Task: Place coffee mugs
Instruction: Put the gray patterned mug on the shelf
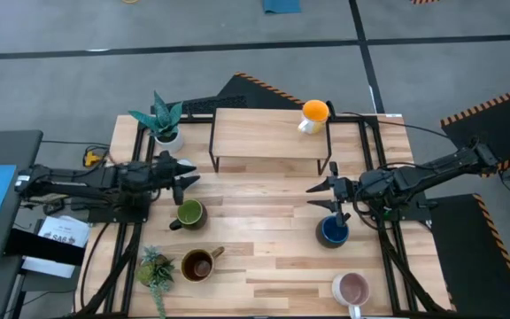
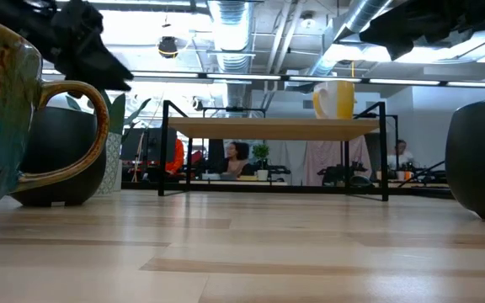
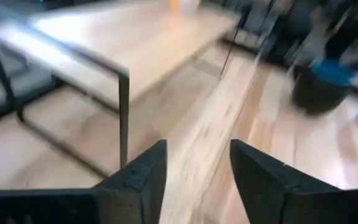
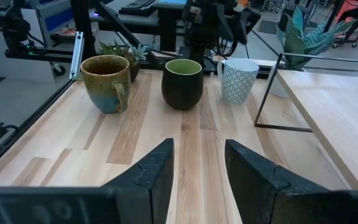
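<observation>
My left gripper (image 1: 190, 174) is open and empty, in the air left of the wooden shelf (image 1: 268, 133), above the olive green mug (image 1: 190, 213). My right gripper (image 1: 317, 196) is open and empty, just above and beyond the dark blue mug (image 1: 332, 231). The orange mug (image 1: 313, 113) stands on the shelf's far right corner. The brown mug (image 1: 199, 263) and the pink mug (image 1: 352, 288) stand on the table near its front edge. The white patterned mug (image 4: 238, 79) stands beside the green mug (image 4: 182, 83), below my left arm.
A white pot with a spiky plant (image 1: 165, 124) stands at the shelf's left end. A small succulent (image 1: 155, 270) stands by the brown mug. Bare table lies between the two grippers, in front of the shelf. People sit in the room behind (image 2: 236, 156).
</observation>
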Controlling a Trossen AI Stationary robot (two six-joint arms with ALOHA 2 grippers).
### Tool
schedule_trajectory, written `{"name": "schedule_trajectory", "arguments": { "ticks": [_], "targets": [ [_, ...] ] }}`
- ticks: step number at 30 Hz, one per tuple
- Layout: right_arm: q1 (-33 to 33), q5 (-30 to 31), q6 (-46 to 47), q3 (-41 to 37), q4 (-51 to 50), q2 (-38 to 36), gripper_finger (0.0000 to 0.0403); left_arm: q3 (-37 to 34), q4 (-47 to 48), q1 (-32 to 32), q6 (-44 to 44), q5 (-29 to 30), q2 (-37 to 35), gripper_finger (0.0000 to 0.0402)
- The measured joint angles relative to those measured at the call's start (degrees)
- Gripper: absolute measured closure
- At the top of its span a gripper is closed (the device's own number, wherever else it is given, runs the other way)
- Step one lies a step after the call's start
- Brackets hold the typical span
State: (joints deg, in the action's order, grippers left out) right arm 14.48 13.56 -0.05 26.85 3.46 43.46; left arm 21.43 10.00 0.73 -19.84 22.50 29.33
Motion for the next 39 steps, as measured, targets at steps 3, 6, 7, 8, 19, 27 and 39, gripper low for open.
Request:
{"name": "schedule_trajectory", "arguments": {
  "ticks": [3,6,7,8,19,27,39],
  "targets": [
    [0.0,0.0,0.0,0.0,0.0,0.0,0.0233,4.5,6.1,0.0,-1.2,0.7,5.8,0.0227],
    [0.0,0.0,0.0,0.0,0.0,0.0,0.0233,9.0,12.4,0.0,-3.6,3.0,10.6,0.0226],
    [0.0,0.0,0.0,0.0,0.0,0.0,0.0233,10.2,15.3,0.0,-4.8,3.5,12.2,0.0226],
    [0.0,0.0,0.0,0.0,0.0,0.0,0.0233,11.5,18.5,-0.1,-6.2,3.7,13.7,0.0226],
    [0.0,0.0,0.1,0.0,0.0,0.0,0.0233,15.9,31.7,-4.2,-15.6,3.8,26.3,0.0226],
    [0.0,0.0,0.0,0.0,-0.1,0.0,0.0233,15.9,31.6,-7.9,-15.4,2.5,32.8,0.0226],
    [0.0,0.0,0.0,0.0,-0.1,0.0,0.0233,17.8,34.1,-8.7,-12.9,-2.4,33.9,0.0371]
  ]
}}
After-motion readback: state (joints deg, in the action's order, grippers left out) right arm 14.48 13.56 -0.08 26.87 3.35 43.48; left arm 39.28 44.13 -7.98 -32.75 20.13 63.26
